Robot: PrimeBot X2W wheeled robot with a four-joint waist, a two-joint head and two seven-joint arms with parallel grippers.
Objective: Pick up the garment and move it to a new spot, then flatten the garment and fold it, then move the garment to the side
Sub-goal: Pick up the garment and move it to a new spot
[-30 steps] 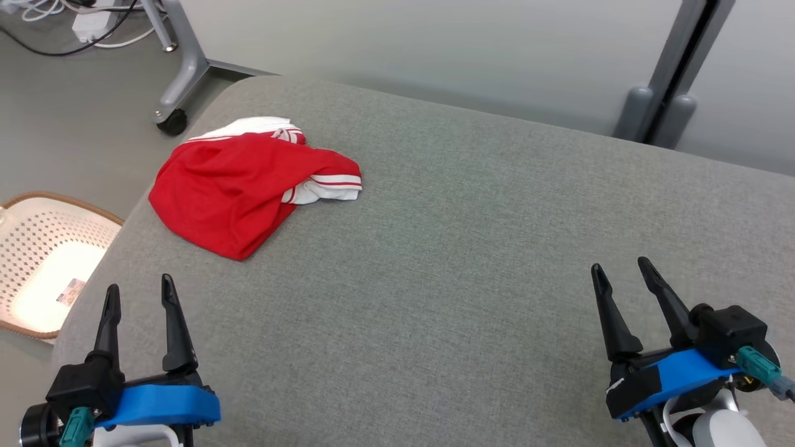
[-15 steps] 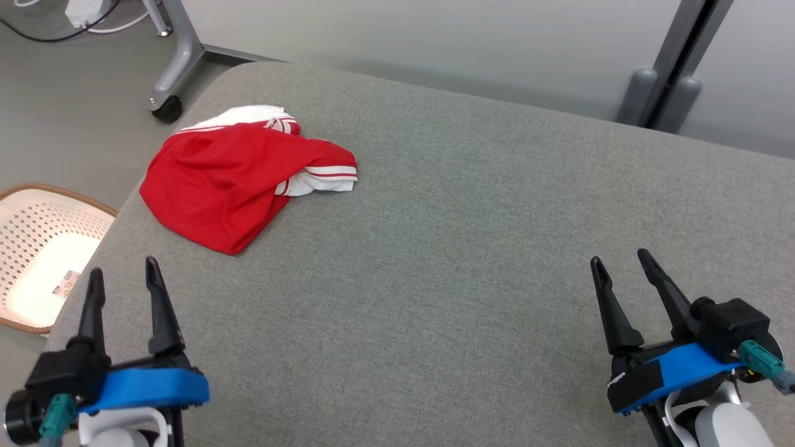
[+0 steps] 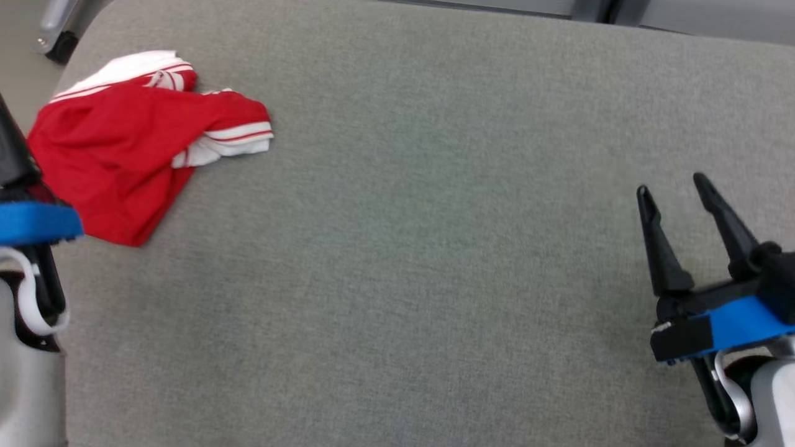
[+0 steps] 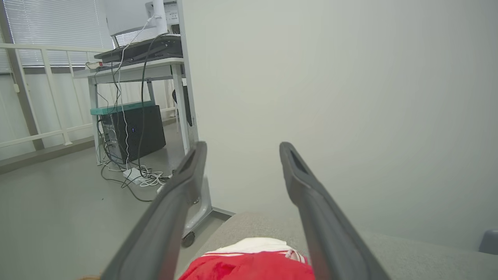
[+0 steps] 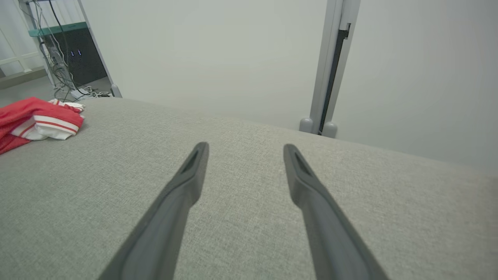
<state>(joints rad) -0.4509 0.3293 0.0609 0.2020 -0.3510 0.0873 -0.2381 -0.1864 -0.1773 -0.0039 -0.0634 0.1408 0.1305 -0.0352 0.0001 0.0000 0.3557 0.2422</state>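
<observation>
My left gripper (image 4: 243, 147) stands wide, nothing between its fingers, and in its wrist view the red and white garment (image 4: 253, 268) sits at the bottom centre of the frame, in the gap between them. In the head view that arm's blue mount (image 3: 34, 222) is at the left edge, level with the garment's near left side and overlapping it in the picture; half a second ago it sat at the lower left, well below the cloth, so the arm has come forward. The head camera has also tipped down and swung, and the whole picture has shifted with it. The crumpled garment lies at the upper left of the frame rather than nearer the middle, but its heap looks the same and I read no move of the cloth itself. My right gripper (image 3: 672, 185) is spread just as wide as before, empty, at the lower right of the head view, well apart from the garment, which shows at the left edge of the right wrist view. The garment rests near the far left corner of the grey fabric surface (image 3: 435, 261). Beyond that are a pale wall (image 4: 350, 97), a desk (image 4: 132, 64) with hanging cables, a dark computer tower (image 4: 134, 132), a caster (image 4: 188, 239) on the grey floor, and a grey upright post (image 5: 330, 66).
</observation>
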